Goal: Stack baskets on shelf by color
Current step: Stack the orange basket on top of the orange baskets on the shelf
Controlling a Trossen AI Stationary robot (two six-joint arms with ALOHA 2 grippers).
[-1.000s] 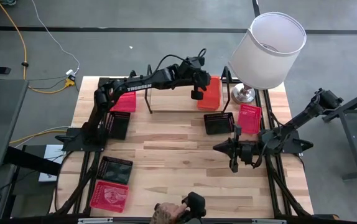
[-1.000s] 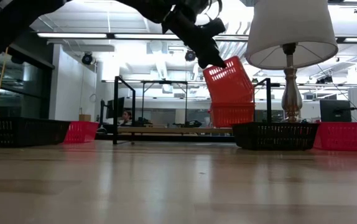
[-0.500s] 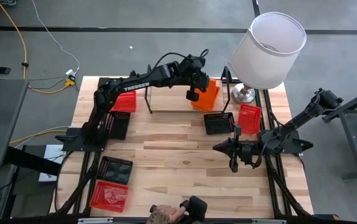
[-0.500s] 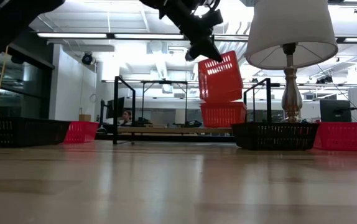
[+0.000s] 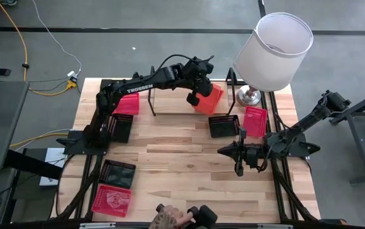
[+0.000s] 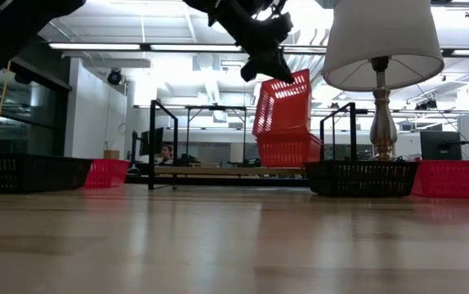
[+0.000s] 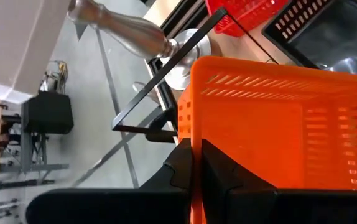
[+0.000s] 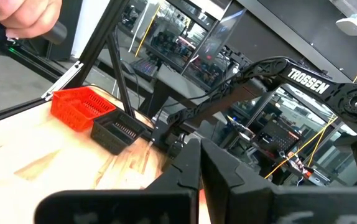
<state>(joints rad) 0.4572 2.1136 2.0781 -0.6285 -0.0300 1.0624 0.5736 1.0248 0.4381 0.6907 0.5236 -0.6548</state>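
My left gripper [image 5: 197,94] is over the right end of the shelf [image 5: 170,113], shut on an orange basket [image 5: 210,99] that shows steeply tilted in the low view [image 6: 282,102]. Right below it a second orange basket [image 6: 288,151] sits on the shelf's wood base [image 6: 210,171]. The held basket's low edge reaches this basket's rim. My right gripper [image 5: 236,154] waits shut above the table's right side, near the black basket [image 5: 224,125]. My left gripper pinches a side wall of the orange basket at its raised end [image 7: 194,124], one finger [image 7: 180,171] on either face. It comes slanting down from above and from the table's left [image 6: 261,61]. The basket hangs tilted below the fingers, lower edge [image 6: 261,135] at the basket beneath.
A lamp [image 5: 273,51] stands at the far right corner beside the shelf's upright loop [image 6: 337,135]. Red baskets [image 5: 126,105] [image 5: 255,121] [image 5: 111,199] and black baskets [image 5: 120,127] [image 5: 117,173] lie about the table. A person's hand [image 5: 168,220] shows at the near edge.
My left gripper has moved toward the table's near edge, still shut on the orange basket. The basket has tipped steeper, and its lower edge is still at the basket beneath. That lower orange basket has shifted left along the shelf with it.
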